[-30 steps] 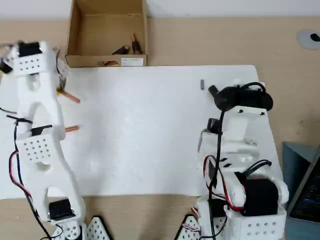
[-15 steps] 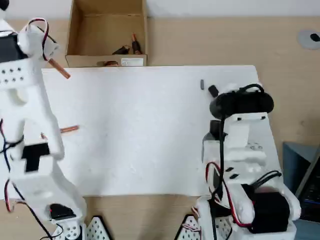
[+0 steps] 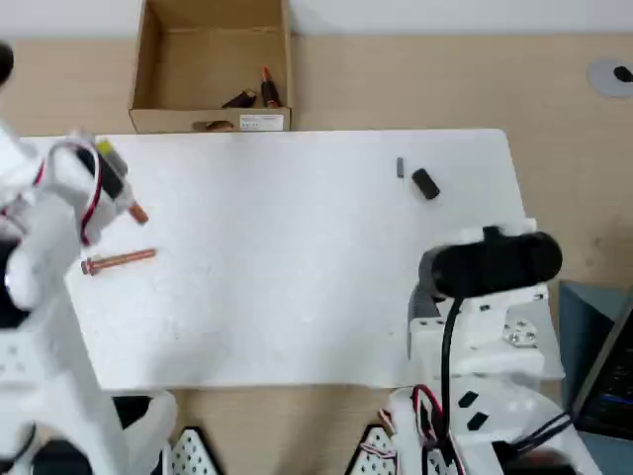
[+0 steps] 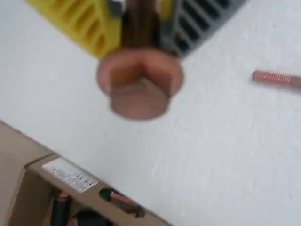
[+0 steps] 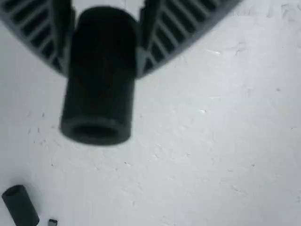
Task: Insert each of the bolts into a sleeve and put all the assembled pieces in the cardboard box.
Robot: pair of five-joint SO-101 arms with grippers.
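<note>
Well, the left gripper [image 4: 141,26] is clamped on a copper bolt [image 4: 139,84]. Its hex head points out past the yellow and grey fingers, and it is held above the white board [image 3: 297,297] on the left arm's side. A second bolt [image 3: 119,260] lies flat on the board just beside that arm. The right gripper [image 5: 106,23] is closed around a black sleeve [image 5: 98,80], open end outward, over the board. A loose sleeve [image 3: 425,184] lies near the board's far right corner, with a small grey piece [image 3: 400,167] beside it. The cardboard box [image 3: 143,69] sits at the board's far edge with assembled pieces [image 3: 255,94] inside. A white label [image 3: 261,122] on its front wall carries print too small to read.
</note>
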